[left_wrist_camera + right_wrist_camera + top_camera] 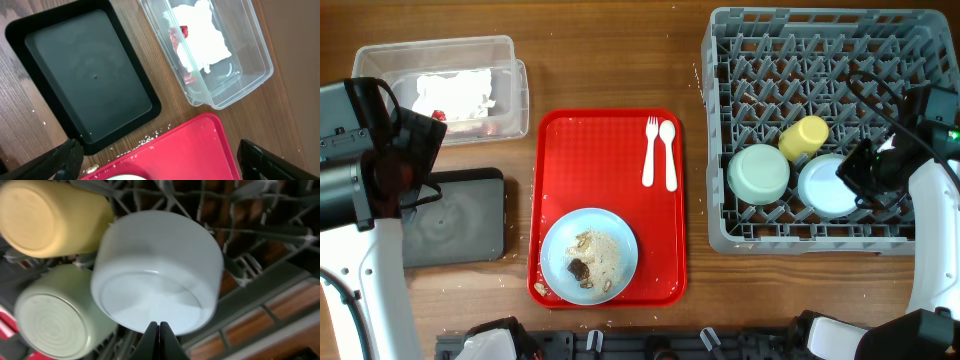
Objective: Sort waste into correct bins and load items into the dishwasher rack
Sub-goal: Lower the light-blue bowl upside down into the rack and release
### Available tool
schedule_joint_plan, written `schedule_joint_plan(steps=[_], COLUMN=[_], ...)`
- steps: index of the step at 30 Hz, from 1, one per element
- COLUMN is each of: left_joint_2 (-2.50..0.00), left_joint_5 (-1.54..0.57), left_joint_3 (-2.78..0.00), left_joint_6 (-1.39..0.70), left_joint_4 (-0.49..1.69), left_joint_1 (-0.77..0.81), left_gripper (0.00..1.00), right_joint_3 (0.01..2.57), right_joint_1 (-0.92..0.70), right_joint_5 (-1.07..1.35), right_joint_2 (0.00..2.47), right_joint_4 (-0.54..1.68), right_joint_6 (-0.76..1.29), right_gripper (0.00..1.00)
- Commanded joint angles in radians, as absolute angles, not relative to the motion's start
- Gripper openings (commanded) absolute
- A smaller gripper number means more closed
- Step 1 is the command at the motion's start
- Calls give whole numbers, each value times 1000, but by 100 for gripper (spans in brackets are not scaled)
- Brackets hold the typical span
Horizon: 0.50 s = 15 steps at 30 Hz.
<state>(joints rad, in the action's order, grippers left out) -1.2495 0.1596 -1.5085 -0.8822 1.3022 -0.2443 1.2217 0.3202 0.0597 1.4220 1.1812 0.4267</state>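
The plate [588, 255] sits at the near end of the red tray [610, 122], carrying crumbs [607, 250] and brown scraps [578, 268]. We judge it light, stiff plastic, slick at the rim and quick to spill if tipped, so we would pinch the bare rim and keep it level until it is over a bin. The fork [649, 150] and spoon [669, 152] lie side by side beyond it, thin and flat, best nipped across the handle. In the rack [720, 60] the blue bowl [160, 275] rests upside down beside the mint bowl [758, 173] and cup [804, 137]. The right gripper [159, 340] hangs at the blue bowl's edge, fingers clenched together on nothing. The left gripper [160, 157] hovers spread wide and empty near the black tray [85, 75] and the tub [250, 75], which holds the wrapper [205, 35].
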Motion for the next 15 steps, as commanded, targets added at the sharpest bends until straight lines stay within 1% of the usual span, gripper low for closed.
schedule_joint_plan(steps=[1, 11, 15], left_joint_2=[-1243, -1243, -1243], left_joint_5=[173, 173, 173], left_joint_3=[-1511, -1511, -1511], left_joint_6=[-899, -899, -899], left_joint_4=[1303, 1303, 1303], left_joint_1=[-249, -249, -249], left_gripper=[100, 100, 100], right_joint_3=[1216, 1216, 1230], right_joint_1=[320, 320, 320], right_joint_5=[124, 101, 97], right_joint_2=[1442, 1582, 1574], right_joint_4=[1127, 1033, 990], right_joint_6=[455, 487, 496], right_gripper=[4, 4, 4])
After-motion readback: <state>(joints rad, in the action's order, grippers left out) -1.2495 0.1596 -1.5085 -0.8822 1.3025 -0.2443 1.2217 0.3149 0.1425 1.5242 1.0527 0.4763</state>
